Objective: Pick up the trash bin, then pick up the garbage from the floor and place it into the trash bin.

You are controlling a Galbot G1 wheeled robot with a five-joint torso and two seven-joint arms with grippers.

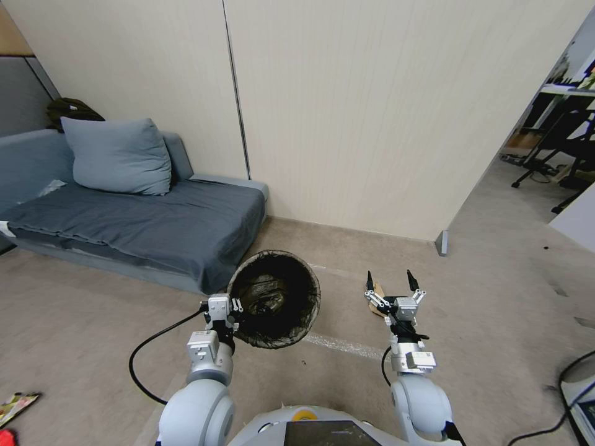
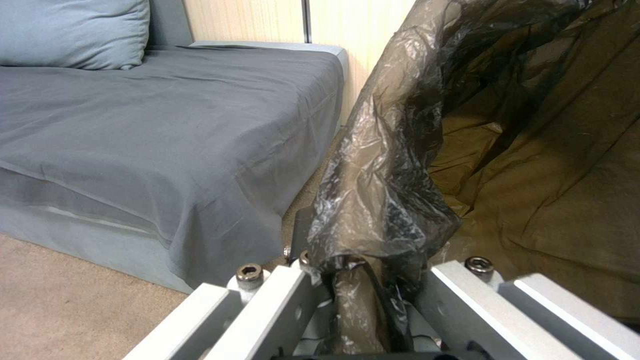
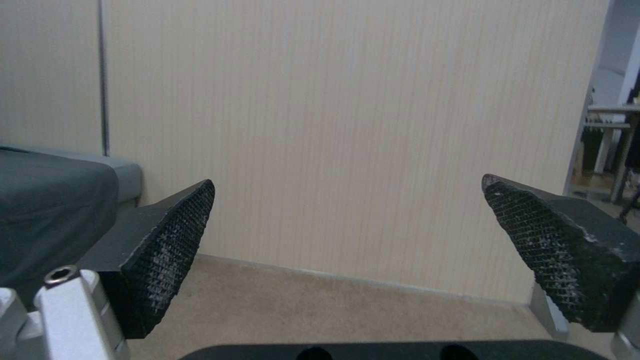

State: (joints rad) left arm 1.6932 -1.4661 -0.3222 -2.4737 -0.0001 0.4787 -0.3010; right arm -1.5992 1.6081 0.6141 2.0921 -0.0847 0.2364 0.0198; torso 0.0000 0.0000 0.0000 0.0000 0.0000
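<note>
One step looks done: we are holding the trash bin (image 1: 274,298) off the carpet (image 1: 93,322) beside the grey sofa (image 1: 155,223), our left gripper (image 2: 363,280) clamping its crinkly black liner at the rim. Our right gripper (image 1: 393,286) is hovering with ridged fingertips (image 3: 170,245) spread over a brown paper scrap (image 1: 377,296). We are judging the litter unpicked: glossy packets (image 1: 15,406) are lying flat at far left.

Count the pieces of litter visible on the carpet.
3: a brown paper scrap behind the right gripper, and a colourful packet and a red piece at the far left. More may be hidden.

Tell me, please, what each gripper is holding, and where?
The left gripper grips the trash bin by its bag-covered rim; the right gripper is open, holding nothing.
</note>
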